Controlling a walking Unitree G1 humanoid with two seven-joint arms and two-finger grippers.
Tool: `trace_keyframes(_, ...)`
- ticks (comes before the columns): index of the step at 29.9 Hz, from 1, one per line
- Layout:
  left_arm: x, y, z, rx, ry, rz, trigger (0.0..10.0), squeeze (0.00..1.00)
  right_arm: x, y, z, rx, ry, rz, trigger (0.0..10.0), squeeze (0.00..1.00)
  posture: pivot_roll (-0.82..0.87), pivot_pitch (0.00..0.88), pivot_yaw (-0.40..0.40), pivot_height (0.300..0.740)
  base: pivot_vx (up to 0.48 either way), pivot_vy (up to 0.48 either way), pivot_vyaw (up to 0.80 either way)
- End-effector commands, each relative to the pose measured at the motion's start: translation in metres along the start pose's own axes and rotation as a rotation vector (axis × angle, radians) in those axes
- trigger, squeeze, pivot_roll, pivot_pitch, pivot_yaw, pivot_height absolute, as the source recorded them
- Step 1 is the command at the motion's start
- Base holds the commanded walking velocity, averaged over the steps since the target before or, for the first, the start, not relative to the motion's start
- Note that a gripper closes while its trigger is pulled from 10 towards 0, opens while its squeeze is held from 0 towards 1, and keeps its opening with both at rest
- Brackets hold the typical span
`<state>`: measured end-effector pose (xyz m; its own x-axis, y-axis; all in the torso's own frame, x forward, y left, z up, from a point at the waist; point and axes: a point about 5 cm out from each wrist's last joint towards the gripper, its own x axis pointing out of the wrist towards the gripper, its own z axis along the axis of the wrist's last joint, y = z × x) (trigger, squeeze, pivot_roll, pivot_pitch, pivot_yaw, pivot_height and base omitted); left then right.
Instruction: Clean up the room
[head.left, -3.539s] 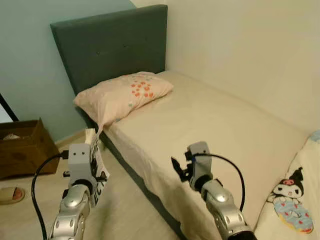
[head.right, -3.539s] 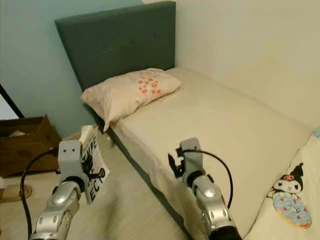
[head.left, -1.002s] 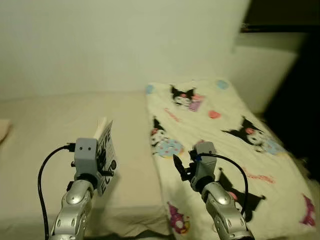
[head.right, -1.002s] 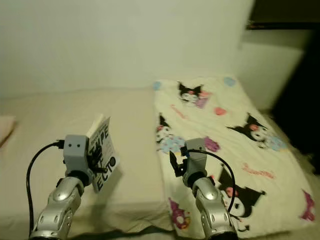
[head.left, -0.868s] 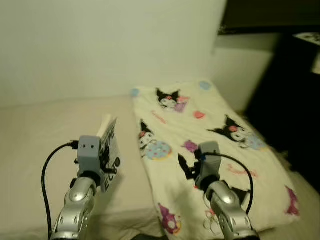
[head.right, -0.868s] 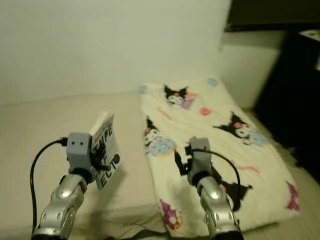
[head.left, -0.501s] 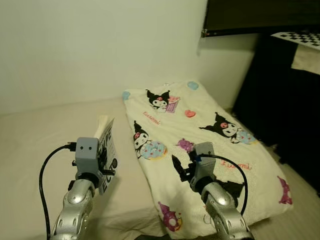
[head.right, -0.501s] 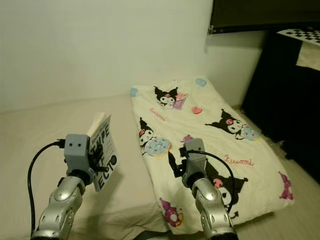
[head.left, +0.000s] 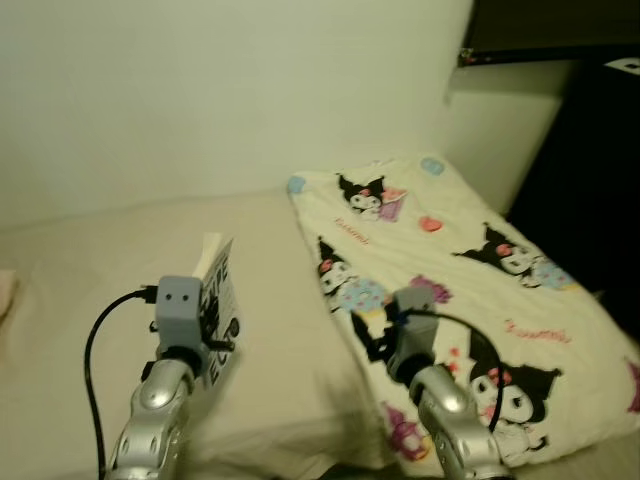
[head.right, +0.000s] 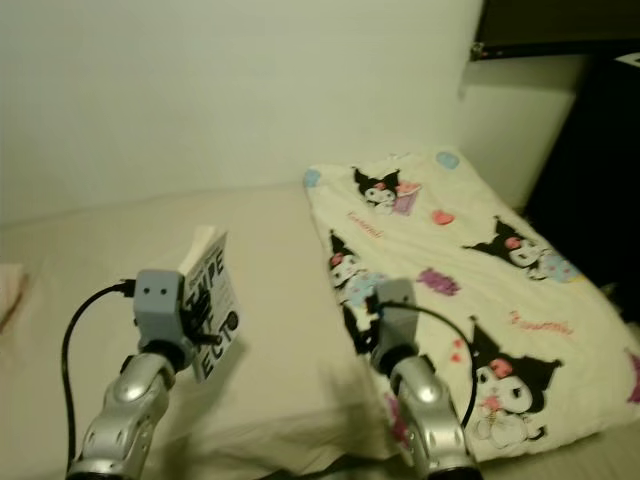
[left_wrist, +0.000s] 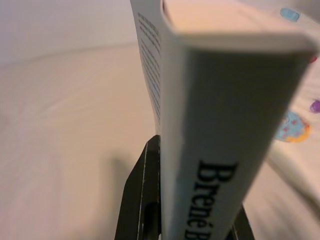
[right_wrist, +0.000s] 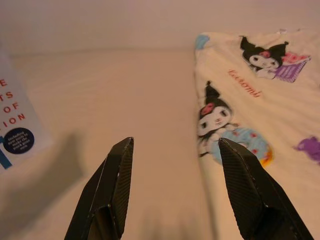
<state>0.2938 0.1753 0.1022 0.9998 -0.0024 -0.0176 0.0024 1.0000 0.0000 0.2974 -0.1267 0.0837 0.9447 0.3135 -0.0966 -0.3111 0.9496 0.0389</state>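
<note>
Upright, white paperback book with bold black lettering, clamped in left end effector.

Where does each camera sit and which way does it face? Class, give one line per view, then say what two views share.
Head eyes: on the head, looking forward and down over the bed and cartoon blanket; both silver arms show, the left tool holding a book.
Left wrist: along the left tool's fingers, clamped on the book's spine.
Right wrist: along the open right tool, above the sheet at the blanket's edge.
Shared: the book and blanket appear in both wrist views.
</note>
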Motion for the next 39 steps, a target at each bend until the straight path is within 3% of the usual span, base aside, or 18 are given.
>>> trace_keyframes(1,0.0009,0.0053,0.0069,0.013,-0.034,0.014,10.0,0.00,-0.0005,0.0042,-0.0030,0.007,0.008,0.013,10.0,0.00,-0.06,0.075,0.025,0.740,0.000,0.458,0.00)
trace_keyframes(25,-0.0016,0.0119,0.0067,0.017,-0.036,0.036,10.0,0.00,0.0016,0.0085,-0.0045,0.004,0.020,0.049,10.0,0.00,-0.05,0.079,0.019,0.740,0.000,0.456,0.00)
trace_keyframes(29,-0.0016,0.0108,0.0095,0.067,-0.041,0.019,10.0,0.00,0.0016,0.0089,-0.0046,0.006,0.019,0.052,10.0,0.00,-0.05,0.079,0.019,0.740,0.000,-0.120,0.00)
trace_keyframes(39,-0.0037,0.0093,0.0092,0.072,-0.043,0.019,10.0,0.00,0.0019,0.0105,-0.0036,0.012,0.011,0.058,10.0,0.00,-0.05,0.077,0.021,0.740,0.000,-0.480,0.00)
